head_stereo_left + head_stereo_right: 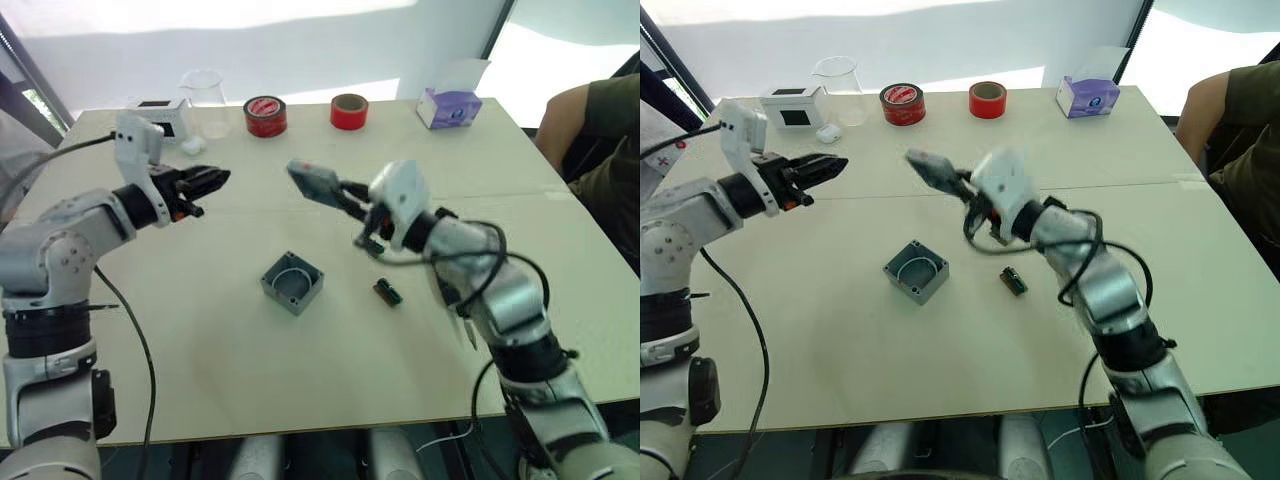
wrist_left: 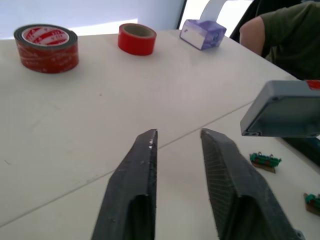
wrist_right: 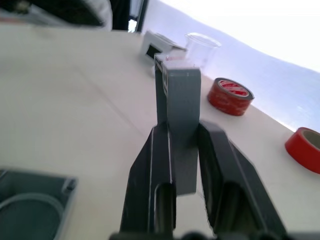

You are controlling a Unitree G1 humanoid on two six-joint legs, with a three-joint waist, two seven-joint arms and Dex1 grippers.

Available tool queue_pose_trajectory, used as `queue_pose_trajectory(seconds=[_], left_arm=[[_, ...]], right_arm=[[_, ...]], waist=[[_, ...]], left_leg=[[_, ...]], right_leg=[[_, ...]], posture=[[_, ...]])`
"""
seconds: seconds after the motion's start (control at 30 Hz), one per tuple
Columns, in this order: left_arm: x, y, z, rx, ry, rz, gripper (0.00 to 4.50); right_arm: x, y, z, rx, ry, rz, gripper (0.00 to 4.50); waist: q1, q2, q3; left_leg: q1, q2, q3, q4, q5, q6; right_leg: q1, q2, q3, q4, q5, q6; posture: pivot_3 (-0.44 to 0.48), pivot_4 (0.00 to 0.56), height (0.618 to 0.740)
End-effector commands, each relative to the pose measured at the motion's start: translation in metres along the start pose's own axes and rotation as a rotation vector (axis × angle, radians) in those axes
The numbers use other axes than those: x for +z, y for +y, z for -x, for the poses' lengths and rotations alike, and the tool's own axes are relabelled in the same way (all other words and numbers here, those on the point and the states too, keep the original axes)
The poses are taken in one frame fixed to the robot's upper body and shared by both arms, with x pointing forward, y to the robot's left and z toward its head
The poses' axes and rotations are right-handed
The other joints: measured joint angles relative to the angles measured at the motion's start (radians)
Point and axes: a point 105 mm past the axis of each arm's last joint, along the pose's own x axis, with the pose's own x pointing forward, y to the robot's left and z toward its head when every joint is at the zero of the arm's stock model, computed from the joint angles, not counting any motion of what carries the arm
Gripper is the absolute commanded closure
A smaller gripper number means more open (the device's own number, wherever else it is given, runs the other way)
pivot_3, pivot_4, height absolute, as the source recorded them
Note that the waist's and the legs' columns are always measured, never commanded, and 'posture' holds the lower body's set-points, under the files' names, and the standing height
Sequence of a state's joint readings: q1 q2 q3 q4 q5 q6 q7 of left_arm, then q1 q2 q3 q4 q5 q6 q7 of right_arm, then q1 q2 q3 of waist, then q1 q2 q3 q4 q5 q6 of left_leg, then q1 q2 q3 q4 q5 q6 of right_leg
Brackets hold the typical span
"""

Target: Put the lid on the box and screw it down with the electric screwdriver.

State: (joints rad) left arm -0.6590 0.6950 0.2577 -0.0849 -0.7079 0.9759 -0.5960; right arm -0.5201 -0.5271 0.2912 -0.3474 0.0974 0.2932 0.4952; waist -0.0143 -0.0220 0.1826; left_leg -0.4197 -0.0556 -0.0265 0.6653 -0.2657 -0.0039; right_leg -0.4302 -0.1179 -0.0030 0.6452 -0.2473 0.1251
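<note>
While the right gripper [image 3: 182,145] clamps the lid [image 1: 312,180] in the air beyond the box [image 1: 292,283], that box sits open on the table [image 1: 300,370]. Left gripper [image 2: 177,145] slightly parted, empty, left of the box.

The box [image 1: 292,283] sits open near the middle of the table [image 1: 300,380], with a small circuit board [image 1: 387,292] just to its right. Above it in the frame the right hand [image 1: 345,195] holds the lid [image 1: 312,180] off the table, and the left hand [image 1: 205,183] hangs at left, well apart. Along the top edge, left to right, stand a white box [image 1: 160,115], a beaker [image 1: 205,100], two tape rolls [image 1: 265,116] and a tissue box [image 1: 449,107]; a person [image 1: 600,150] sits at right.
</note>
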Motion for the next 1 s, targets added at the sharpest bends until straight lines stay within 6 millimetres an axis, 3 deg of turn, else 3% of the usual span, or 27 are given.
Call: queue_pose_trajectory(seconds=[0.03,0.2,0.27,0.6,1.0], left_arm=[[0.009,-0.013,0.001,-0.057,-0.004,-0.057,4.44],[0.002,-0.026,-0.009,-0.141,0.057,-0.11,4.44],[-0.006,-0.033,-0.013,-0.182,0.107,-0.159,4.44],[-0.023,-0.046,-0.026,-0.277,0.169,-0.208,4.44],[-0.026,-0.044,-0.03,-0.279,0.166,-0.19,4.44]], right_arm=[[0.019,0.026,0.007,0.048,-0.116,0.301,4.37],[0.004,0.071,0.014,0.171,-0.21,0.735,4.37],[-0.009,0.078,0.013,0.185,-0.203,0.804,4.37],[-0.026,0.082,0.001,0.156,-0.156,0.886,4.37],[-0.012,0.078,0.004,0.048,-0.139,0.916,4.37]], waist=[[-0.001,0.0,0.0],[-0.001,0.0,0.0],[0.0,0.0,0.0],[0.001,0.0,0.0],[0.001,0.0,0.0]], left_leg=[[0.0,0.0,0.0,0.0,0.0,0.0],[0.0,0.0,0.0,0.001,0.0,-0.001],[0.001,0.0,0.0,0.001,0.001,-0.001],[0.001,0.0,0.0,0.001,0.001,-0.001],[0.001,0.0,0.0,0.001,0.001,-0.001]], right_leg=[[0.0,0.0,0.0,0.0,0.0,0.0],[0.0,0.0,0.0,0.0,0.0,0.0],[0.0,0.0,0.0,0.0,0.0,0.0],[0.001,0.001,0.0,0.0,0.0,0.0],[0.001,0.001,0.0,0.0,0.0,0.0]], posture=[[0.0,0.15,0.74],[0.0,0.15,0.74],[0.0,0.15,0.74],[0.0,0.15,0.74],[0.0,0.15,0.74]])
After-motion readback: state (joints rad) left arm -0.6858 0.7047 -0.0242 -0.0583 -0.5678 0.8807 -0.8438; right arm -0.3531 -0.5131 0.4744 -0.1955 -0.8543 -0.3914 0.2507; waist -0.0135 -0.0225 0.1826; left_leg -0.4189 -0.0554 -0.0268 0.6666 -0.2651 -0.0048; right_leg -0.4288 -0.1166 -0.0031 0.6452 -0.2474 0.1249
